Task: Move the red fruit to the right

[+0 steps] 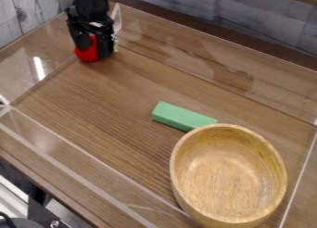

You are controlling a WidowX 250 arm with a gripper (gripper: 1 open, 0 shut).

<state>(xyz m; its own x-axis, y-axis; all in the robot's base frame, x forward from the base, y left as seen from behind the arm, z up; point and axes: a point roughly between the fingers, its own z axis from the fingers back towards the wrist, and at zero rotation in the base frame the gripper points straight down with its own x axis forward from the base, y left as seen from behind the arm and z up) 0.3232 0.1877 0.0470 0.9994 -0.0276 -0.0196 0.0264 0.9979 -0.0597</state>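
Note:
The red fruit (87,54) is a small bright-red rounded toy lying on the wooden table at the far left back. My black gripper (92,42) hangs straight down over it, fingers open and straddling the fruit, their tips low beside it. The fingers hide the upper part of the fruit, and only its lower red side shows. No grip on the fruit shows.
A flat green rectangular block (183,116) lies near the middle of the table. A large wooden bowl (229,173) stands at the front right. Clear plastic walls (50,139) ring the table surface, and a grey plank wall runs behind.

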